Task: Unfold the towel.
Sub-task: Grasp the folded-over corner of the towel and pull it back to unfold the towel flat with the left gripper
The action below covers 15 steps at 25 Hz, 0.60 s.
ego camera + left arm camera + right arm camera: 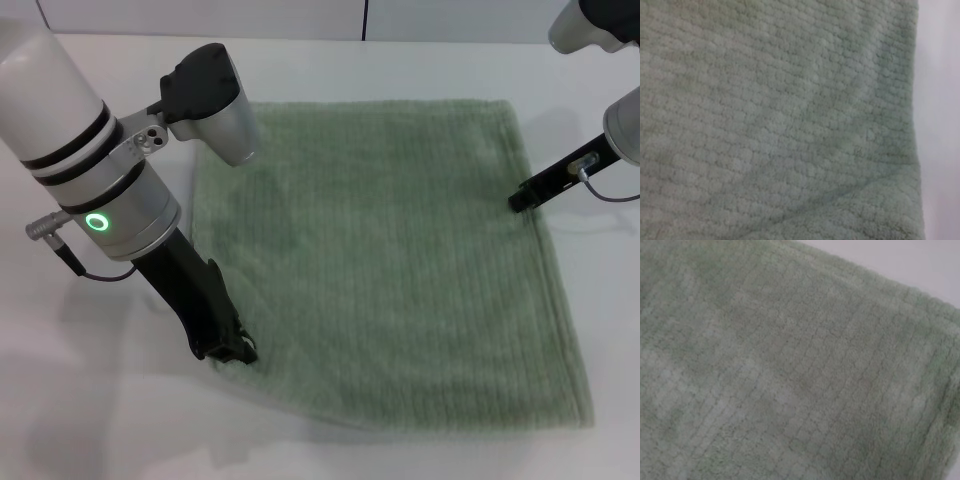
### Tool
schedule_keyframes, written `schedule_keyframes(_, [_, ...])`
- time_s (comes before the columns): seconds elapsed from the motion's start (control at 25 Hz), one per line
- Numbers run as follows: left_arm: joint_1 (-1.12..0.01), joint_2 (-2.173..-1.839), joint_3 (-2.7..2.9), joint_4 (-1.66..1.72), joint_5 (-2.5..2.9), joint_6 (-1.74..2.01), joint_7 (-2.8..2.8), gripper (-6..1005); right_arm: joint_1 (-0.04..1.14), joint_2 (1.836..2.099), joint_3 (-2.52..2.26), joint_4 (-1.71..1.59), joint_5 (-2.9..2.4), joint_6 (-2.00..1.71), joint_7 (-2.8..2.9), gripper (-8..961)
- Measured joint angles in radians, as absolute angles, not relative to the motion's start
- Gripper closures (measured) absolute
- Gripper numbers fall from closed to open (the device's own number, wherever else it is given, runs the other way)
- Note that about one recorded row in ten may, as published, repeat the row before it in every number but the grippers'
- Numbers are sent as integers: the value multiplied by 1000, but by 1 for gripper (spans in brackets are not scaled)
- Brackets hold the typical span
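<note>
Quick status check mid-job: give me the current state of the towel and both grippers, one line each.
Pale sage-green ribbed terry towel: spread flat on the white table, one layer showing in the head view, roughly square.
Left gripper: down at the towel's near left corner, tips at the cloth edge.
Right gripper: low at the towel's right edge, near the far corner.

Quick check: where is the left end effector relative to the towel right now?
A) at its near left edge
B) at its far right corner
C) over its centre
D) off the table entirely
A: in the head view the left end effector meets the towel at its near left edge.
</note>
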<state>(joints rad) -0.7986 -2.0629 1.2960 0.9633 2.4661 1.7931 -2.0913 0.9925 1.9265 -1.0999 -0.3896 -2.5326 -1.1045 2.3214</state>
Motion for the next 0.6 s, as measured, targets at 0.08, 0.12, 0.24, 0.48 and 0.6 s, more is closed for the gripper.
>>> schedule_keyframes(0.08, [-799,-2064,1296,963,2466,1792,-2088,926,992,1927,-1099,-390,-2533,-1105,2321,951])
schedule_keyframes(0.12, [-799,-2065,1296,963,2467,1791,-2085,926,992,1928,-1099,-390,-2533,-1104,2321,951])
schedule_keyframes(0.24, [-799,-2066,1299,963,2466,1789,-2083,926,992,1929,-1098,-390,-2533,-1105,2321,951])
schedule_keyframes(0.48, [-799,-2069,1321,963,2463,1761,-2090,926,992,1929,-1101,-390,-2533,-1101,2321,951])
schedule_keyframes(0.6, [-799,-2069,1322,963,2461,1757,-2090,926,992,1929,-1102,-390,-2533,-1098,2321,951])
